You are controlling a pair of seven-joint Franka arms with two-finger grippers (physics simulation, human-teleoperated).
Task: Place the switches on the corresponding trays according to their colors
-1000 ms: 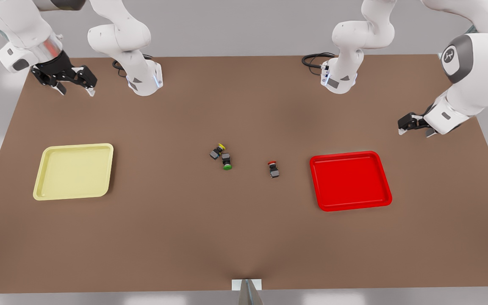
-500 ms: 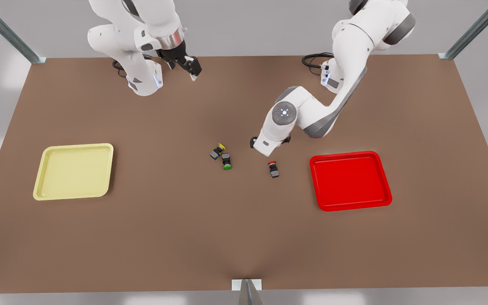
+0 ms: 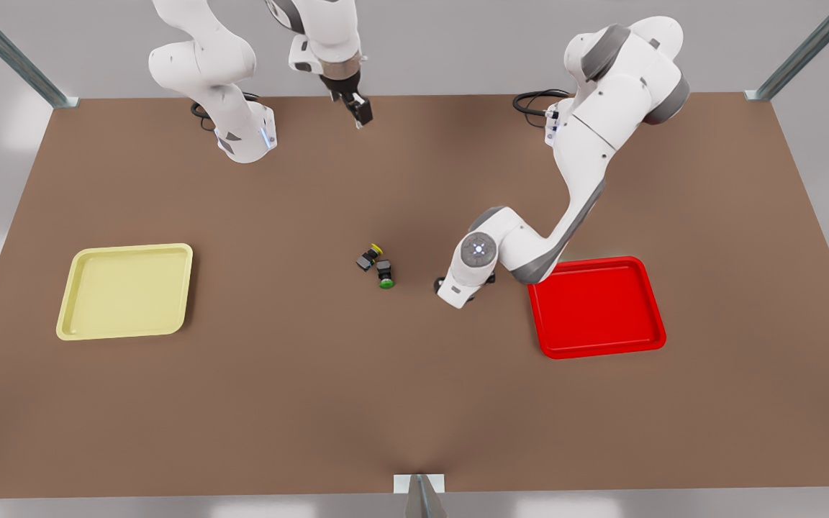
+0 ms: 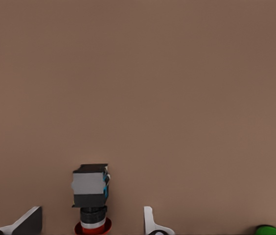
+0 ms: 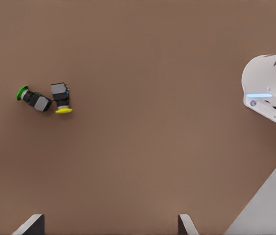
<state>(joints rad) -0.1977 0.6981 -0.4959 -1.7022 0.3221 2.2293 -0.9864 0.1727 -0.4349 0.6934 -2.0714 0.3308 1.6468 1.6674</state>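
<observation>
The red switch (image 4: 91,192) lies on the brown table between the spread fingers of my open left gripper (image 4: 90,225), its cap toward the wrist. In the front view this gripper (image 3: 449,289) hangs low just left of the red tray (image 3: 601,352) and hides that switch. The yellow switch (image 3: 370,256) and green switch (image 3: 385,275) lie touching at the table's middle, also seen as yellow switch (image 5: 61,100) and green switch (image 5: 30,98). My right gripper (image 3: 358,114) hovers open high over the far edge, holding nothing. The yellow tray (image 3: 127,248) sits at the front view's left.
Both arm bases stand at the far edge, one white base (image 3: 245,137) on the left and another base (image 3: 573,137) with a black cable on the right. Bare brown table (image 3: 414,403) stretches along the near side.
My left gripper swung in from the front view's right edge and came down over the red switch. My right gripper moved from the far left corner toward the middle of the far edge.
</observation>
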